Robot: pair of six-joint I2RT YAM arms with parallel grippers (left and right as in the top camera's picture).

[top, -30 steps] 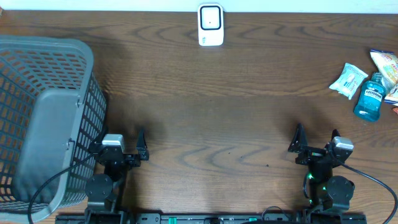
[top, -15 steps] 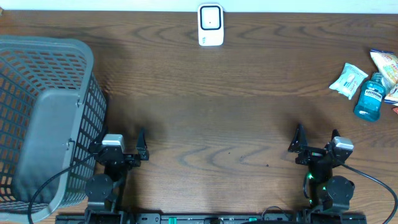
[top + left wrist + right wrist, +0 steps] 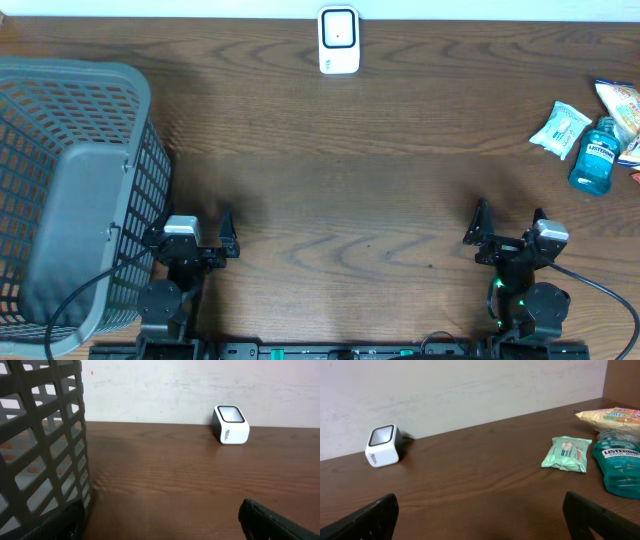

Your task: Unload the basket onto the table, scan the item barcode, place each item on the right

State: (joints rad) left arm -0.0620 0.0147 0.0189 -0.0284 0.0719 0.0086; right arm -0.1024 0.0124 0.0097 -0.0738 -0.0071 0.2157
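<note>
The white barcode scanner [image 3: 339, 40] stands at the far edge of the table, also seen in the left wrist view as the scanner [image 3: 231, 425] and in the right wrist view as the scanner [image 3: 383, 446]. Items lie at the far right: a green wipes packet [image 3: 560, 128] [image 3: 568, 453], a blue mouthwash bottle [image 3: 596, 155] [image 3: 620, 467] and a snack bag [image 3: 620, 100] [image 3: 612, 414]. My left gripper [image 3: 190, 230] [image 3: 160, 520] and right gripper [image 3: 510, 222] [image 3: 482, 510] hover near the front edge, both open with nothing between their fingers, clear of every item.
A large grey mesh basket [image 3: 70, 190] fills the left side, its wall [image 3: 40, 435] close beside my left gripper. A pale wall runs behind the table's far edge. Brown wood tabletop [image 3: 350, 180] lies between the grippers and the scanner.
</note>
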